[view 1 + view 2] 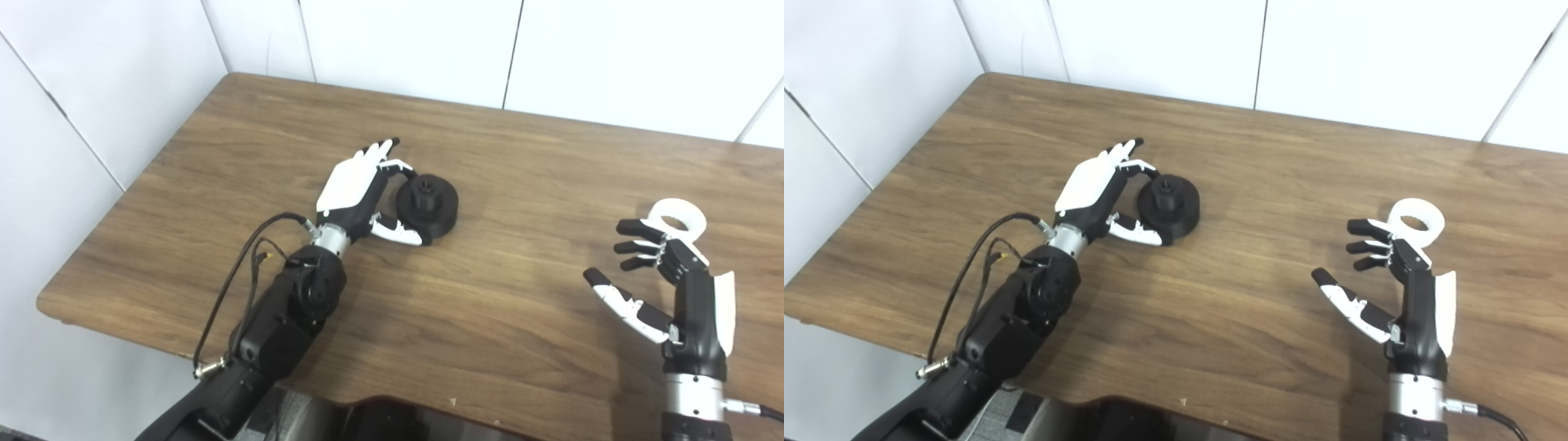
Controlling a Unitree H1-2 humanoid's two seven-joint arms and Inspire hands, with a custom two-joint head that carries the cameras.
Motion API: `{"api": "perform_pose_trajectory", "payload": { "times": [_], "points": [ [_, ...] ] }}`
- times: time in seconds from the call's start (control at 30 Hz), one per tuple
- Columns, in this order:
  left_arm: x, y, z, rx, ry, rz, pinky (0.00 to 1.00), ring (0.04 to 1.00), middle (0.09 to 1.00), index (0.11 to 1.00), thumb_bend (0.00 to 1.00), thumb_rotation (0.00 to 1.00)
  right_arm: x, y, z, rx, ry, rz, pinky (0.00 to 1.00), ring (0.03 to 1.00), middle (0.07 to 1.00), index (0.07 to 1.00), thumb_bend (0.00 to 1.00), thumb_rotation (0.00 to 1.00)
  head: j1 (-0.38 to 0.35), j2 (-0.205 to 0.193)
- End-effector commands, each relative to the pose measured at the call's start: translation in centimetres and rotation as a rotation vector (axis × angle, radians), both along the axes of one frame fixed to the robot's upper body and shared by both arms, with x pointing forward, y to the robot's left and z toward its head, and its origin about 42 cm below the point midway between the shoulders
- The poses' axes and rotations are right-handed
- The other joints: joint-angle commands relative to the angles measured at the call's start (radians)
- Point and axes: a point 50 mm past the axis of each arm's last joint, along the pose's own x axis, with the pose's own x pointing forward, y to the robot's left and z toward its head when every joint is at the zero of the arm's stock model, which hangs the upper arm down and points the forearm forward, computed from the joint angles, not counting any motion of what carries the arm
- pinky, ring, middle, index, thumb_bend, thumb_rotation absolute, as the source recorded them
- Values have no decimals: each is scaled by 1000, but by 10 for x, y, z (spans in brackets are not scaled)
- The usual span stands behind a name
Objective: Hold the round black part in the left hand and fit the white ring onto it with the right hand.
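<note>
On the wooden surface (502,318), left eye view: left hand (358,196) cups the round black part (427,205), fingers and thumb at its rim, part resting down. Right eye view: right hand (1387,288) part shut, holding nothing; white ring (1417,222) lies just beyond its fingertips.

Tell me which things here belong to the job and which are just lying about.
Job:
- round black part, left hand around it
- white ring on the table
- right hand, part shut, holding nothing

Lying about:
- nothing else visible
</note>
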Motion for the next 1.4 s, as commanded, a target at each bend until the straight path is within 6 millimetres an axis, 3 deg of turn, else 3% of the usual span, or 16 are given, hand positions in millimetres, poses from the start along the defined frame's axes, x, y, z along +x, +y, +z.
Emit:
{"api": "perform_pose_trajectory", "payload": {
  "times": [0.0,0.17,0.37,1.03,1.37],
  "points": [
    [-7,-3,1,23,-8,-41,1000,1000,1000,633,940,256,-10,11,-4,46,19,-21,468,594,678,660,660,146,-6,2],
    [-18,-15,-5,-32,11,-90,1000,1000,1000,629,949,227,-9,14,-3,45,16,-20,465,592,679,660,656,136,-24,5],
    [-32,-31,-2,-55,20,-161,1000,1000,1000,630,954,283,-8,17,-1,43,14,-29,459,586,676,657,658,161,-50,11],
    [-75,-62,4,-80,48,-343,1000,1000,1000,619,976,283,-8,35,5,41,-3,-33,463,588,678,655,637,118,-184,42],
    [-85,-68,6,-95,60,-387,1000,1000,1000,610,977,264,-8,43,7,57,-4,-28,468,598,682,654,636,91,-263,51]
  ]
}}
